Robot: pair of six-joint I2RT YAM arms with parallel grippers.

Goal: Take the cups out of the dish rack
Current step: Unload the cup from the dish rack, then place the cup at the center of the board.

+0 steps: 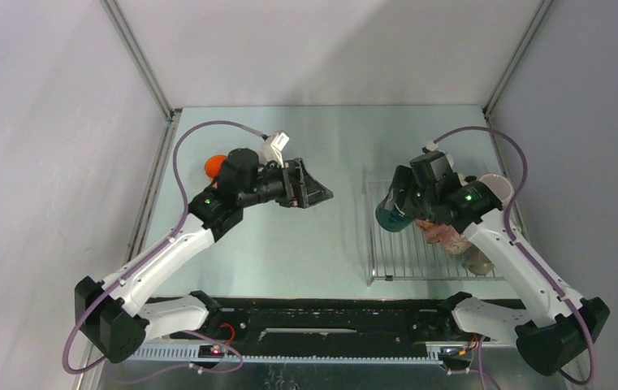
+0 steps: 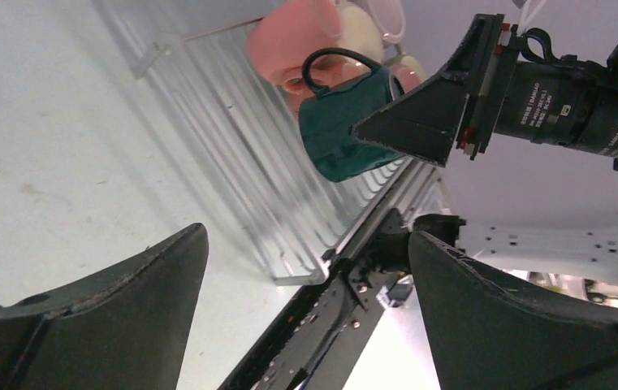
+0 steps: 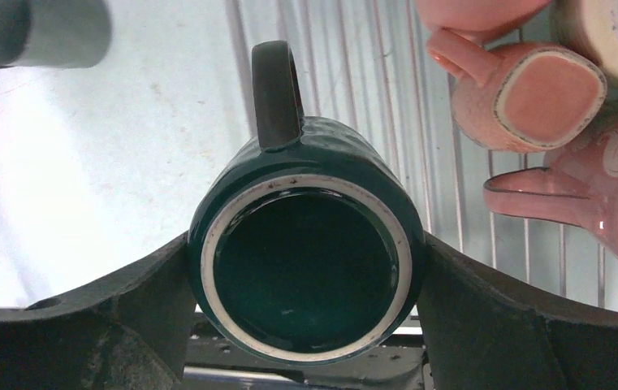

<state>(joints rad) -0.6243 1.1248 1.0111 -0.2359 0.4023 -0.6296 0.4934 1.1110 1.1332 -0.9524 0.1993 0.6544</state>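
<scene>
Right gripper (image 3: 305,272) grasps the dark teal ceramic mug (image 3: 313,154) at the silvery wire dish rack's (image 3: 354,65) edge, mid-unloading; next it likely needs carrying clear onto the table (image 1: 289,244).

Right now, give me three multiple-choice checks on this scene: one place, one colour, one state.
1. The orange mug sits: A) on the table, left of the dish rack B) inside the rack C) in an end effector.
2. The right end effector holds a mug coloured: A) pink B) dark teal C) grey.
3. The left end effector is: A) shut on a mug B) out of view C) open, empty.
1A, it shows on the table well left of the rack; 2B, teal mug clamped in it; 3C, its jaws stand apart with nothing between.
</scene>
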